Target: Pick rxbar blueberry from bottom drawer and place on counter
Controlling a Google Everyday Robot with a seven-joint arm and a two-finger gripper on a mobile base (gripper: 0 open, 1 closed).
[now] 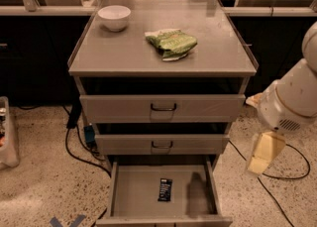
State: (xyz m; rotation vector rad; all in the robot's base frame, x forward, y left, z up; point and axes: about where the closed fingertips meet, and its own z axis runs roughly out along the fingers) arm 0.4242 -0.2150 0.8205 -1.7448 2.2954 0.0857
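The rxbar blueberry (165,190), a small dark wrapper with pale lettering, lies flat near the middle of the bottom drawer (133,191), which is pulled out and open. The counter (124,47) is the grey cabinet top. My gripper (262,152) hangs pale yellow under the white arm (292,99), to the right of the cabinet. It is level with the middle drawer, above and to the right of the bar, and touches nothing.
A white bowl (114,17) stands at the counter's back left and a green snack bag (171,43) lies near its middle. The two upper drawers (163,107) are closed. Black cables (79,154) run over the floor on both sides. A clear bin (7,137) is at far left.
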